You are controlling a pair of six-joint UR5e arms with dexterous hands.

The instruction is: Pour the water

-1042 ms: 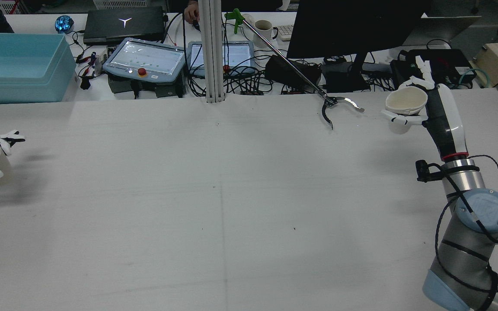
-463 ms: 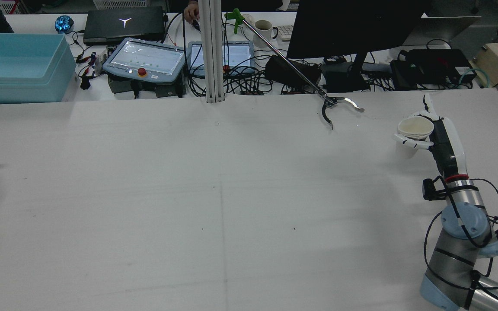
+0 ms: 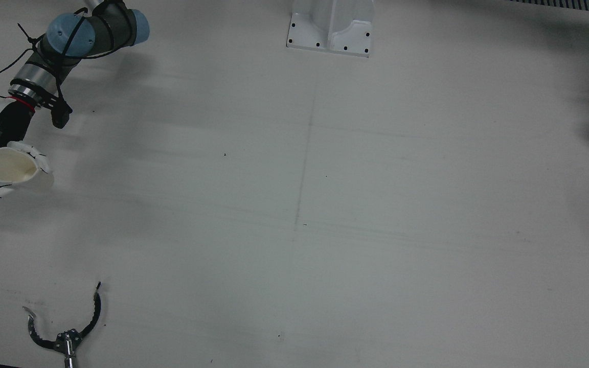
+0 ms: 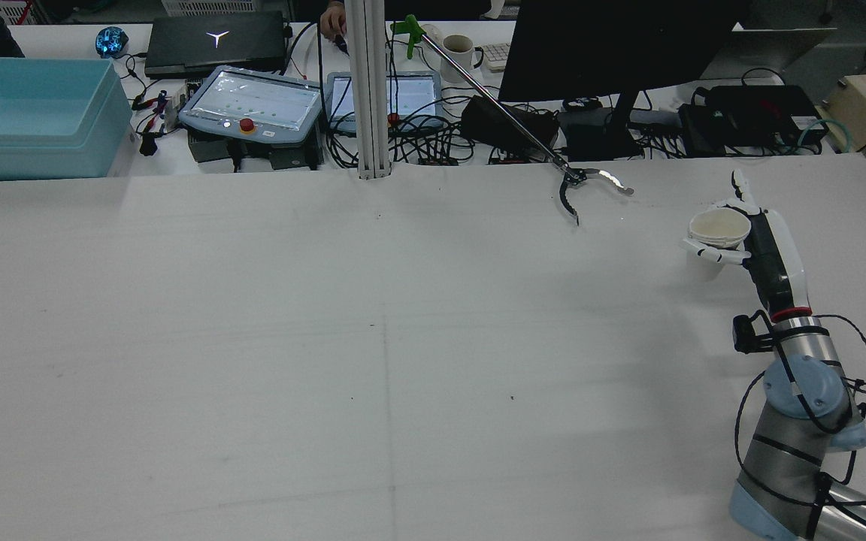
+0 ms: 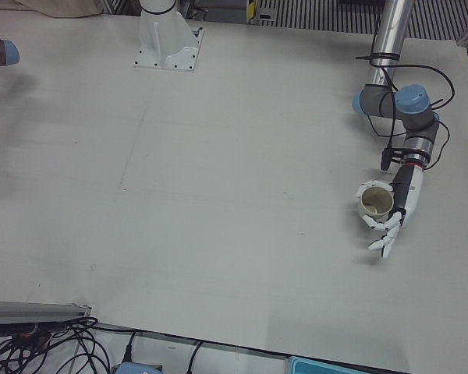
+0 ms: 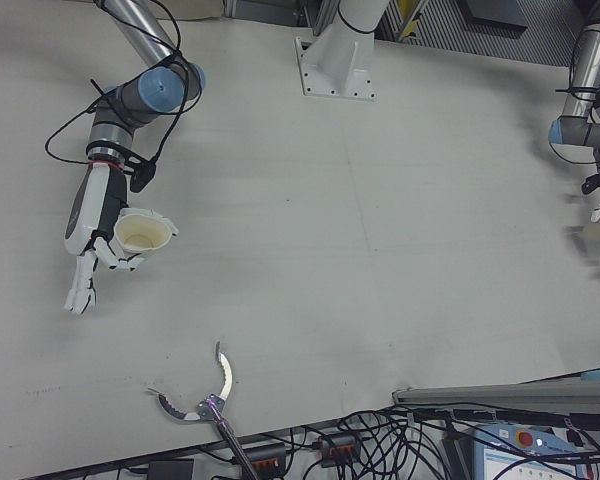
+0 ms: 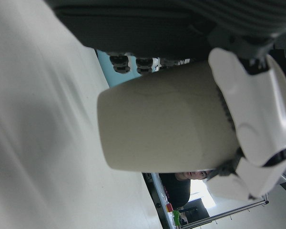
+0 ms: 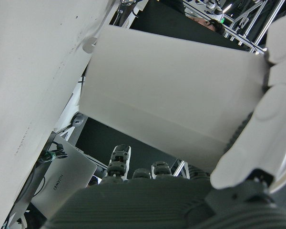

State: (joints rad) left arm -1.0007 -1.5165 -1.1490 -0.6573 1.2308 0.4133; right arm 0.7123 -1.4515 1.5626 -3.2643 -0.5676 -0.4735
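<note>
The right hand point(image 4: 734, 229) grips a cream paper cup point(image 4: 719, 228), upright, mouth open and pale inside, its fingers wrapped around the wall. The left hand point(image 5: 386, 222) holds a second cream cup point(image 5: 376, 202) likewise, upright within its curled fingers.

A wide white table point(image 4: 373, 338) carries the scene, its cloth-like surface creased by a faint seam running front to back down the middle. A reacher tool's open metal claw point(image 4: 583, 188) rests on it near the far edge, and a white mounting pedestal point(image 3: 331, 25) stands bolted at the opposite edge.
</note>
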